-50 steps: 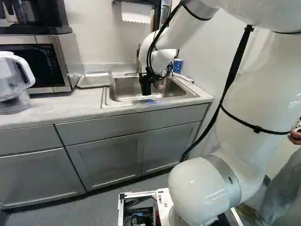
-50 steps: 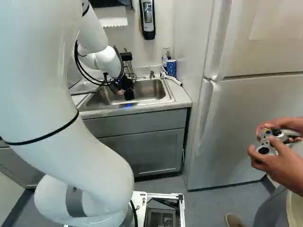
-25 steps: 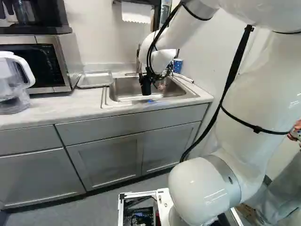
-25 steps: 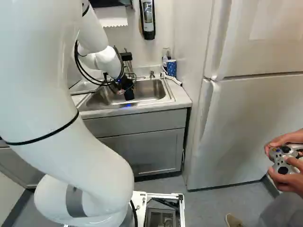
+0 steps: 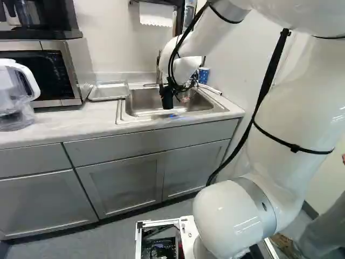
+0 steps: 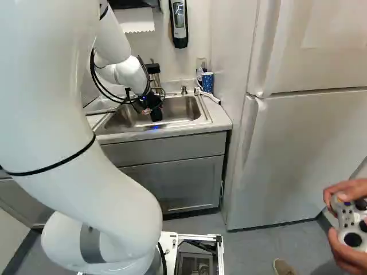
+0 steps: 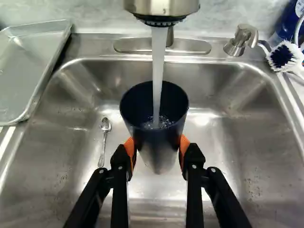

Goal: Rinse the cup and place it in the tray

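The cup (image 7: 154, 137) is at the sink (image 7: 228, 142), under the faucet (image 7: 161, 7), with a stream of water (image 7: 157, 61) dropping straight into its open mouth. I see the pincer (image 6: 153, 104) gripping it, one orange pad (image 7: 129, 146) pressed to either side of its wall. The cup points mouth up, its long axis running from the wide rim down to the narrower base, close to upright; whether it leans slightly, I can't tell. Water is churning inside. A spoon (image 7: 104, 142) lies in the sink just beside it, bowl end toward the faucet. The tray (image 7: 28, 71) sits beside the sink on the worktop (image 5: 70, 127), apart from the cup.
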